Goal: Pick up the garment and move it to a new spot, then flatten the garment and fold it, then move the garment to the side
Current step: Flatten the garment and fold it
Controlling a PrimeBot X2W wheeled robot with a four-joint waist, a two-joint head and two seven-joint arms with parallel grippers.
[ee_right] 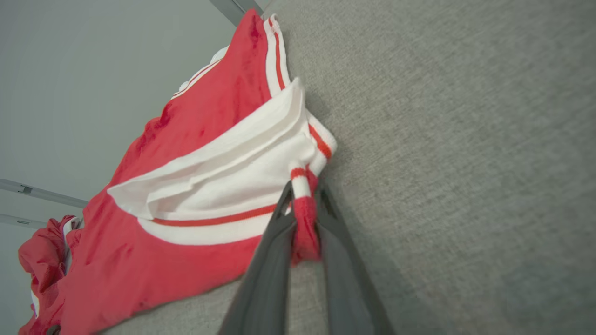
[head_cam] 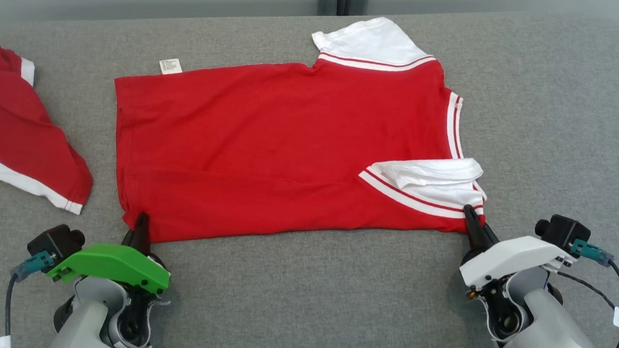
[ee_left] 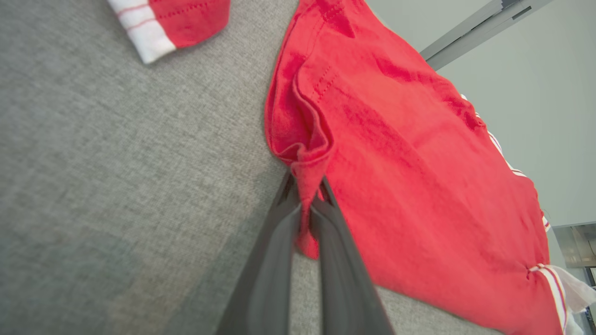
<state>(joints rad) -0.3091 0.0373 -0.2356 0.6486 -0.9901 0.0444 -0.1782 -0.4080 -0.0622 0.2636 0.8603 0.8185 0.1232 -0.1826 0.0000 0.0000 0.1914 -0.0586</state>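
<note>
A red garment [head_cam: 267, 142] with white sleeves and red-and-white trim lies spread flat on the grey surface [head_cam: 545, 105], its hem to the left and its collar to the right. My left gripper [head_cam: 142, 225] is shut on the near hem corner; the left wrist view shows red cloth [ee_left: 305, 195] pinched between the dark fingers [ee_left: 274, 260]. My right gripper [head_cam: 472, 221] is shut on the near shoulder corner beside the folded white sleeve [head_cam: 432, 176]. In the right wrist view a striped fold [ee_right: 302, 204] sits between the fingers [ee_right: 344, 260].
A second red and white garment [head_cam: 5, 125] lies crumpled at the left edge of the grey surface. A white label [head_cam: 171, 66] sticks out at the far edge of the spread garment. Bare grey cloth stretches to the right and in front.
</note>
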